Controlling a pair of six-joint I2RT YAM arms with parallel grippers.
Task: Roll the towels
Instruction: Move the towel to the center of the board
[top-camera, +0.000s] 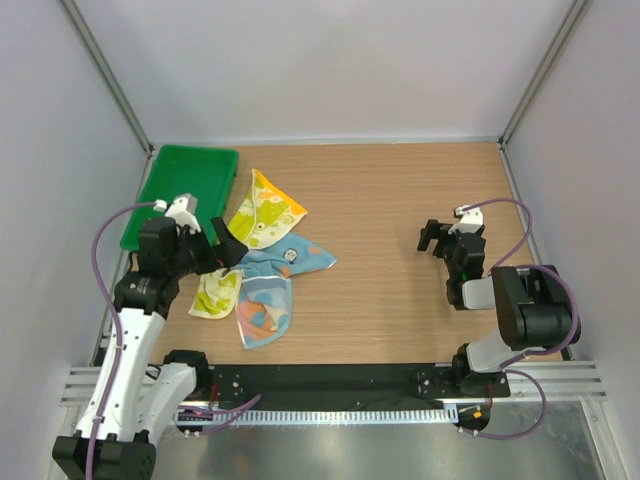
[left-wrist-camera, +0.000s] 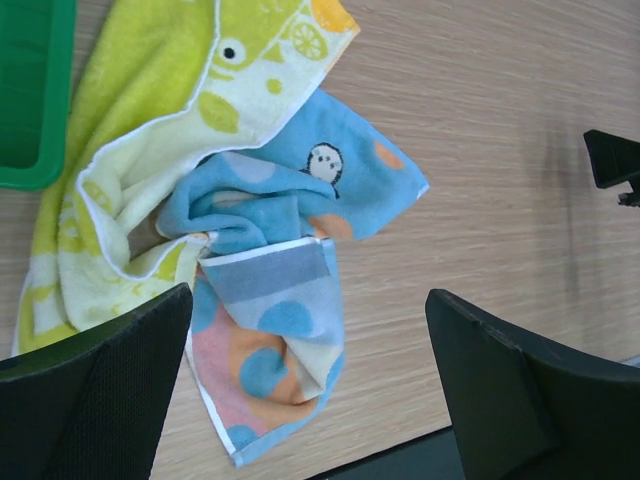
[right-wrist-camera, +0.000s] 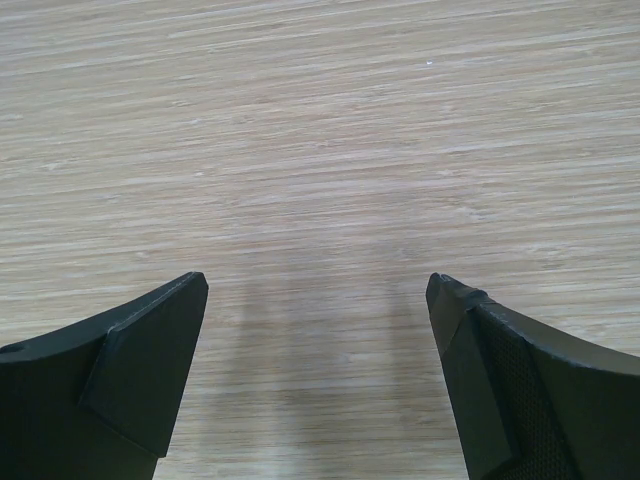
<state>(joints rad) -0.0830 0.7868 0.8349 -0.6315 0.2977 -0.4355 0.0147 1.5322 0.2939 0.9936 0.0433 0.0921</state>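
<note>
Top view: blue towel (top-camera: 268, 305) and yellow-green towel (top-camera: 265, 212) lie crumpled, overlapping, far left beside green tray (top-camera: 185, 170). Left gripper (top-camera: 226, 248) wide, empty, above them. Right gripper (top-camera: 432, 238) wide, empty, over bare table (right-wrist-camera: 320, 120). Left wrist view alone shows blue folds tucked into yellow-green.

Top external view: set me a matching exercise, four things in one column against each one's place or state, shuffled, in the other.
Things:
1. green tray
2. blue towel
3. yellow-green towel
4. right gripper

Place or state:
A. jaws open over the bare table
B. in the far left corner
C. crumpled, reaching closest to the near edge
D. crumpled, one end beside the tray

Pairs: 1-B, 2-C, 3-D, 4-A
</note>
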